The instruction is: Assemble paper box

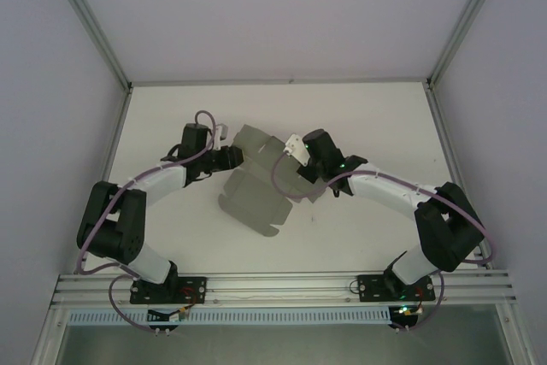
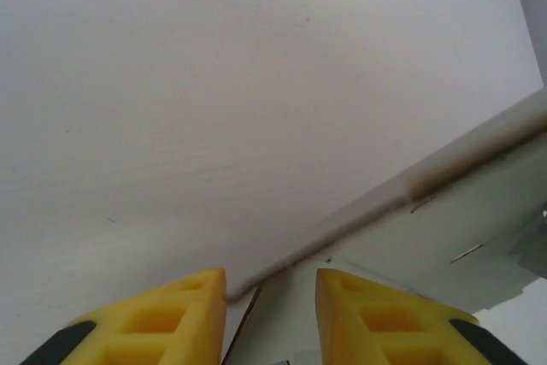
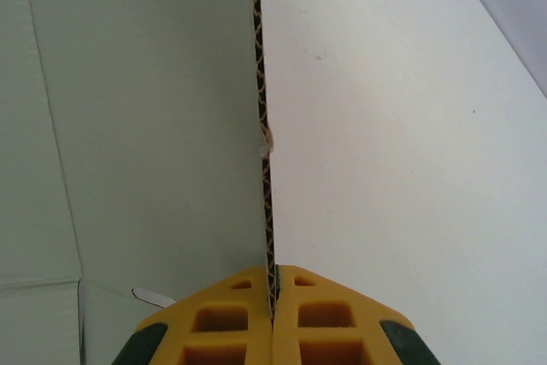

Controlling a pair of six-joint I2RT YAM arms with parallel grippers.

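Right claw (image 3: 272, 286) tight on paper box (image 3: 145, 126)

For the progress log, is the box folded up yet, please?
Mostly spread: the box is a cut sheet with flaps out, partly lifted.

Paper box (image 1: 256, 190): plain matte grey-green cardboard, unprinted. Cut edge, seen from right wrist: corrugated, striped dark brown and tan.
Table (image 1: 367, 117) under box: flat white, few tiny dark specks.
Left gripper (image 2: 272, 275), right gripper (image 3: 273, 271): bright yellow, black toward base.
Left arm (image 1: 120, 220), right arm (image 1: 432, 224), flanking box: black joints, white links, purple cables (image 1: 203, 114).
Rail (image 1: 282, 284), nearer than box: silver, ribbed.
Walls (image 1: 273, 14) beyond box: pale lilac-grey.
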